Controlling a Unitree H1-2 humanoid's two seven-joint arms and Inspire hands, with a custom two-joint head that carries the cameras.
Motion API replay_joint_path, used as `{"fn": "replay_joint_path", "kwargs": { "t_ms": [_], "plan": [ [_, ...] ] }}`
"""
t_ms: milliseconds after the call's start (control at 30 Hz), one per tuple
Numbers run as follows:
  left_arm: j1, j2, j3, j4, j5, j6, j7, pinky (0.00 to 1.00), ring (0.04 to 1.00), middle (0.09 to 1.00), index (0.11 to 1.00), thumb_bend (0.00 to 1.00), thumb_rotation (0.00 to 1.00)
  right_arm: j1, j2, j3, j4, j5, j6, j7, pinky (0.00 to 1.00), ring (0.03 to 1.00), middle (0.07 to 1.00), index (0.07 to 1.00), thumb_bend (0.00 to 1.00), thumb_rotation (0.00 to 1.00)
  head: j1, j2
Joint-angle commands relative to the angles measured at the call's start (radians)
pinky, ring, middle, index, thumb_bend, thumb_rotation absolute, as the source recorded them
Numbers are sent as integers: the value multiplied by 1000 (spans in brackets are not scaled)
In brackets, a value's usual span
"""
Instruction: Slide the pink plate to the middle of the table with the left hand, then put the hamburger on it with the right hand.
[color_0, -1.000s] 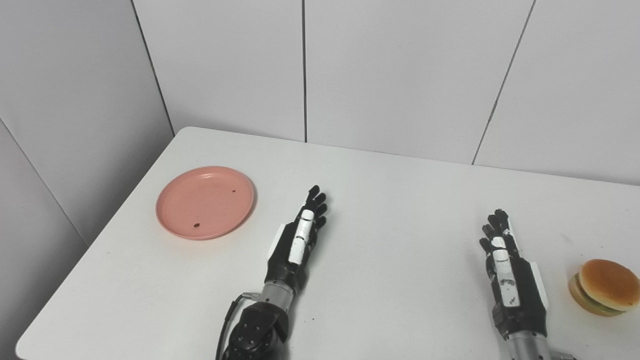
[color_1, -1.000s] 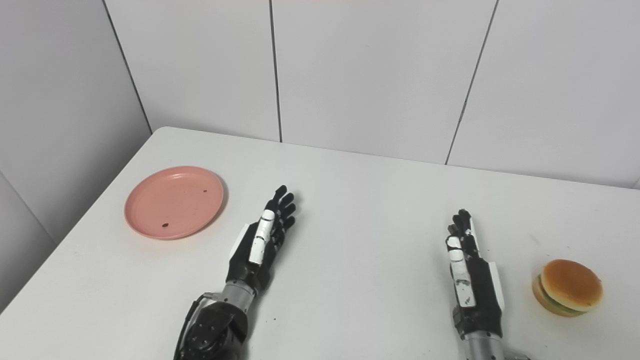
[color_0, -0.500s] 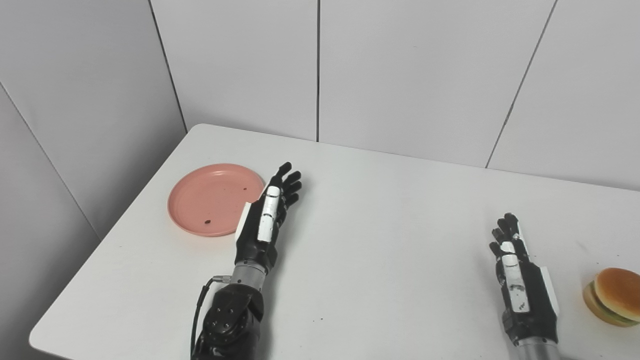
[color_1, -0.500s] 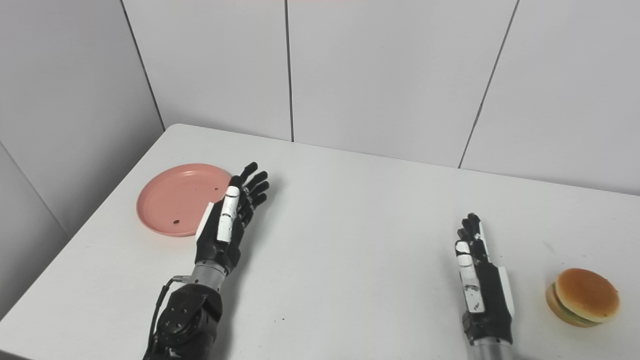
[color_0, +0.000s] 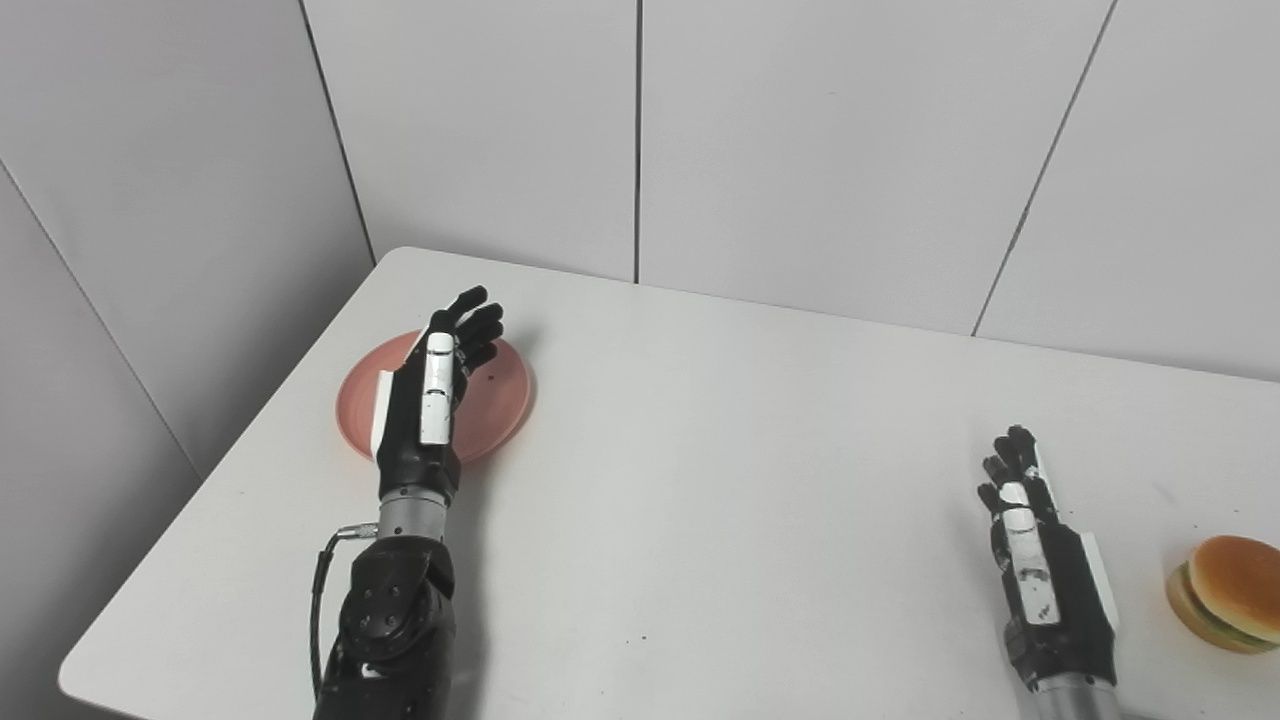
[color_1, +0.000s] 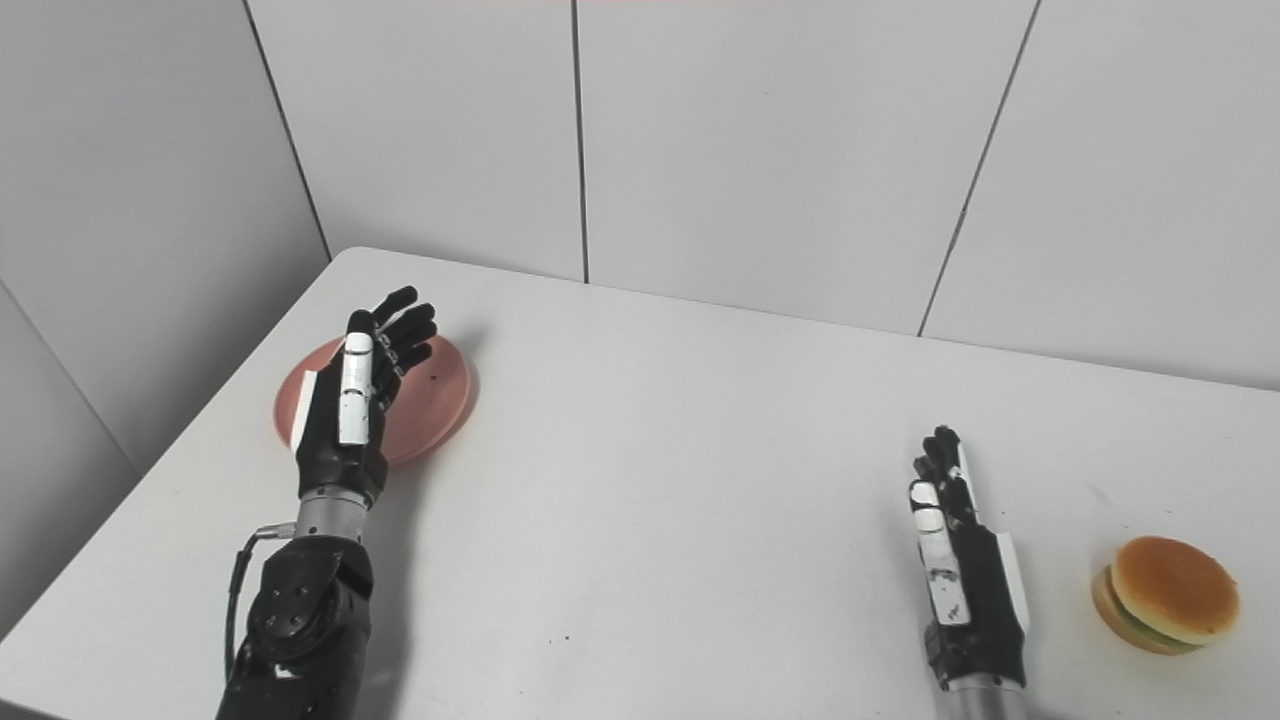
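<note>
Pink plate (color_0: 505, 405) near table (color_0: 700, 450) left edge; left hand (color_0: 430, 400) over it, fingers spread, holding nothing. Carry on left past the plate's outer edge, then push it toward centre. Right hand (color_0: 1040, 570) open, idle beside hamburger (color_0: 1225, 592).

white table (color_0: 760, 480), rounded corner; grey panelled wall (color_0: 820, 150) behind, dark vertical seams.

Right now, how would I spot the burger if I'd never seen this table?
Find the white table and follow its near right edge. Just right of the right hand, not touching it, sits the burger: the only food here, a round brown bun with green showing underneath.
</note>
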Motion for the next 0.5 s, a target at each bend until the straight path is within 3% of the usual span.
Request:
{"fn": "replay_joint_path", "kwargs": {
  "t_ms": [0,133,467],
  "plan": [
    [-35,32,27,24,28,-75,40,829,779,755,733,626,1000,35,-13,-6,37,-3,-10,7,1000,1000,1000,1000,520,873,-1,1],
    [-43,63,67,69,19,-102,63,858,794,756,738,653,1000,37,-19,-3,38,-1,-5,17,1000,1000,1000,1000,533,848,-1,2],
    [-71,102,141,178,41,-209,165,763,737,725,706,647,1000,35,-19,-2,42,8,-17,33,1000,1000,1000,1000,512,843,0,1]
  ]
}}
